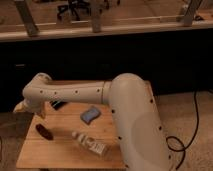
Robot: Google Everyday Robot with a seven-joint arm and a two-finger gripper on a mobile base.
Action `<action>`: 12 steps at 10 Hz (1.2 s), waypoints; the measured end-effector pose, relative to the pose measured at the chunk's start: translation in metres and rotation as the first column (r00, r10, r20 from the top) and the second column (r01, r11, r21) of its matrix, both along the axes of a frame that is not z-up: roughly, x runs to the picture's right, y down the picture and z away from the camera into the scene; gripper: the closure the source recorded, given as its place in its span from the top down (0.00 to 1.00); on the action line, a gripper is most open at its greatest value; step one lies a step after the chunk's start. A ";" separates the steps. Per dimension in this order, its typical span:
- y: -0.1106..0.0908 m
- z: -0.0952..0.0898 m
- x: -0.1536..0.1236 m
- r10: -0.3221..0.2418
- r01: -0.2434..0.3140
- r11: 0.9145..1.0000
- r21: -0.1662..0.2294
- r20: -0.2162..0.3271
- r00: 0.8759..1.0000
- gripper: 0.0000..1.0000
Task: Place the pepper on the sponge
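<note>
Pretty dim and warm-toned overall. Most of the light is caught from above by the white arm (75,92), and a soft shadow is thrown under it onto the table (55,150). The gripper (22,107) is seen at the table's left edge, half shaded.
</note>
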State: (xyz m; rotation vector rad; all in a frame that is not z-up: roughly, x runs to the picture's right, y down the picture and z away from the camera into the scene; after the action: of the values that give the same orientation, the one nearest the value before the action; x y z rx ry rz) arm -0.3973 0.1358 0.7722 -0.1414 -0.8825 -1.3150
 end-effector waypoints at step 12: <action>0.029 0.029 0.022 -0.262 0.266 0.961 -0.075 0.060 0.963 0.80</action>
State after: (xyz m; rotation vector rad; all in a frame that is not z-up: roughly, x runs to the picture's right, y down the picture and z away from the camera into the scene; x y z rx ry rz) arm -0.3749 0.1652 0.8013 -0.3002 -0.9854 -1.5356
